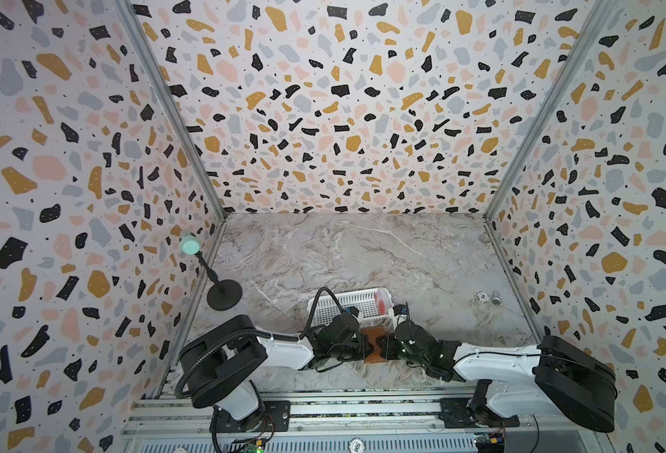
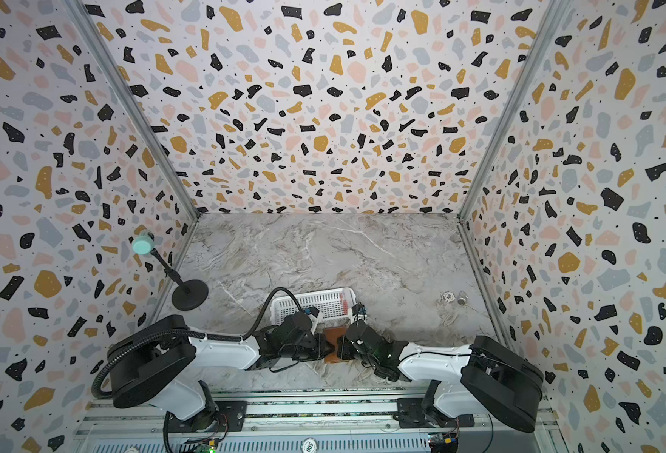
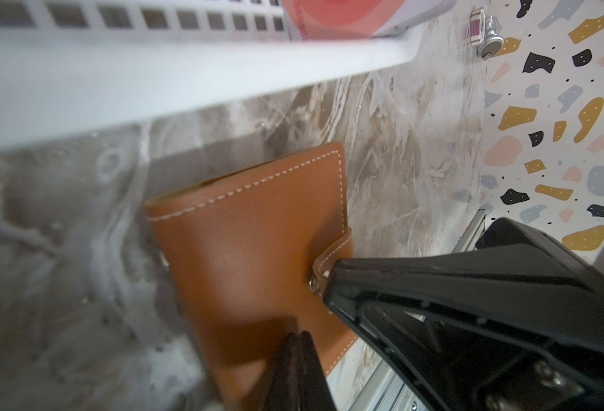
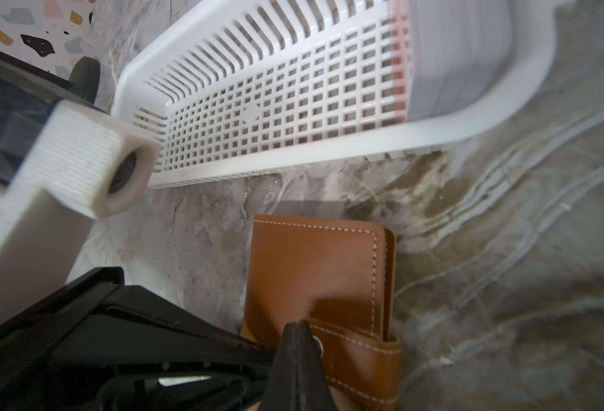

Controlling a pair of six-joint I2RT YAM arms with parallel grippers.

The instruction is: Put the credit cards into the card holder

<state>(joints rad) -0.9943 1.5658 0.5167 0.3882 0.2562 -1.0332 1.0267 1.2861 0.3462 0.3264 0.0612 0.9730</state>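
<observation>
- Closed tan-brown stitched leather card holder (image 1: 371,345) lies on the marble tabletop (image 1: 362,255), at 6 o'clock of the white slotted plastic basket (image 1: 343,301).
- Upright whitish-pink, red-blobbed credit cards (image 1: 382,305) fill the basket's 3 o'clock end.
- Clenched left fingers (image 3: 293,363) sit over the holder's 9 o'clock side.
- Clenched right fingers (image 4: 293,356) touch its snap tab (image 4: 357,352) at 3 o'clock.

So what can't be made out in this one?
- card holder: both top views, mostly covered by left arm and right arm.
- Its inside: both wrist views, cover shut.
- credit cards: left wrist view, cut off by the edge and the basket rim; count unclear.
- two small items right of the basket: top views, too small.
</observation>
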